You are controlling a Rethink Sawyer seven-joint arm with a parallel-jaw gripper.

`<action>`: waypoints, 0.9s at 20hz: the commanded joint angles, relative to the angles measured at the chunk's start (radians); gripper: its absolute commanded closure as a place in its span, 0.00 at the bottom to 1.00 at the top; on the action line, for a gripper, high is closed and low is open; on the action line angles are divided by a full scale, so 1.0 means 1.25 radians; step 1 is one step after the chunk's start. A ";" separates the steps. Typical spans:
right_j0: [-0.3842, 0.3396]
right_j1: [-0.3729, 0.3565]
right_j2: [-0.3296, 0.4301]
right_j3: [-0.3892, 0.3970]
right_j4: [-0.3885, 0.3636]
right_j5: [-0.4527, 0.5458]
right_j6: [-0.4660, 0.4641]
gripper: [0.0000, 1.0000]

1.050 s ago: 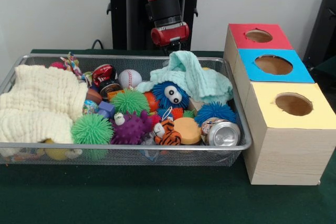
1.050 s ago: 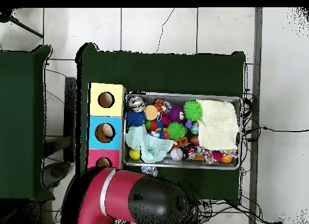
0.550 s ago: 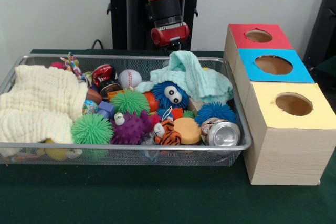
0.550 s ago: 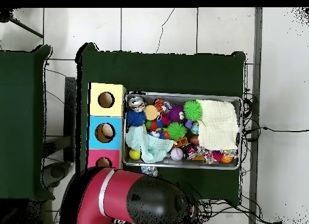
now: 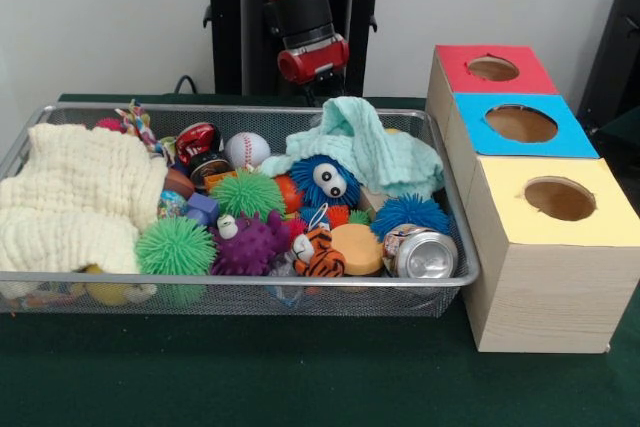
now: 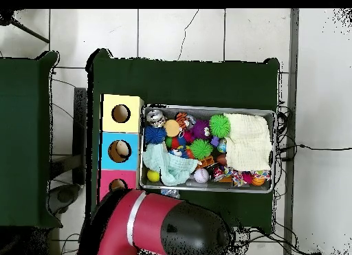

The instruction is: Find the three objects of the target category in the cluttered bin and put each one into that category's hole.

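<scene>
Behind the bin's (image 5: pixel 240 292) far rim my gripper (image 5: pixel 318 95) hangs behind the teal cloth (image 5: pixel 365 147), carrying nothing that I can see; whether it is open or closed I cannot tell, since the cloth and rim hide its tip. Nothing seems sorted yet: the red hole (image 5: pixel 493 68), blue hole (image 5: pixel 521 124) and yellow hole (image 5: pixel 559 198) show no toy from the front, and the bin is still packed. I do not know which category is wanted, so I judge all three finds are left. Candidates lie crowded together: baseball (image 5: pixel 246 150), green spiky balls (image 5: pixel 176 245), purple spiky ball (image 5: pixel 250 244), blue fuzzy creature (image 5: pixel 325 182), tiger toy (image 5: pixel 318 252), can (image 5: pixel 424 254). A cream cloth (image 5: pixel 80 197) covers the left end and may hide more, as may the teal one. Room is tight inside; the wire walls stand close around the heap. Above the bin the air is free, and the boxes (image 5: pixel 545 277) sit just beside its right wall, so a lift and short carry looks open.
</scene>
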 commanded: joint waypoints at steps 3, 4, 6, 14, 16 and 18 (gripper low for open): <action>-0.055 0.051 0.078 -0.061 -0.046 0.232 0.156 0.00; -0.055 0.053 0.077 -0.061 -0.039 0.229 0.150 0.00; -0.057 0.060 0.077 -0.063 -0.031 0.221 0.143 0.00; -0.049 0.088 0.064 -0.055 0.033 0.171 0.113 0.00; -0.045 0.093 0.060 -0.044 0.057 0.155 0.109 0.00; -0.041 0.085 0.058 -0.032 0.067 0.153 0.113 0.00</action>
